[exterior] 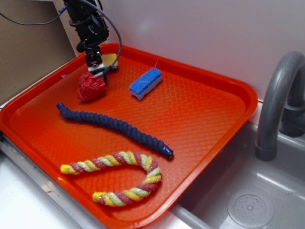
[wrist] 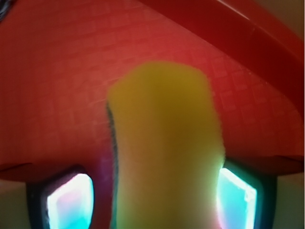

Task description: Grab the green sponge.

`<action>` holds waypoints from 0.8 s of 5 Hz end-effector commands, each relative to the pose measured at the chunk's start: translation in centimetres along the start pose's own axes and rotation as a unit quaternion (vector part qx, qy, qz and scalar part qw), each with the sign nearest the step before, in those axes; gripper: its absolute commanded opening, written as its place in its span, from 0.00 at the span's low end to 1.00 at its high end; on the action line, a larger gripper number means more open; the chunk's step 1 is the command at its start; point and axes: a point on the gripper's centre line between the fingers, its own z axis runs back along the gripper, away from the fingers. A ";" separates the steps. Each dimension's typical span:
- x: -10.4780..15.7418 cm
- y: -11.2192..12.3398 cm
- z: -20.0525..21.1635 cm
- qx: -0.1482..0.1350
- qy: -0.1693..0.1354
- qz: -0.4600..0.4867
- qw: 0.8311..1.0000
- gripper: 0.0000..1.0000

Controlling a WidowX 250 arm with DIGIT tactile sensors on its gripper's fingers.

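Gripper [wrist: 155, 195] straddles green sponge [wrist: 167, 143]; dark edge only in wrist view.

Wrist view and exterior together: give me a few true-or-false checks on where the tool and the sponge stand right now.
1. The yellow foam sponge with a thin green layer sits between the tool's fingers. True.
2. The tool hangs over the sink. False: it is at the orange plastic tray's far corner.
3. The blue-and-white rectangular sponge is in the tool. False: it lies free on the tray.
4. The red wrinkly lump lies beside the tool. True.
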 end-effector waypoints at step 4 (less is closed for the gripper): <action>-0.1 -4.2 10.1 0.029 0.049 0.158 0.986 0.00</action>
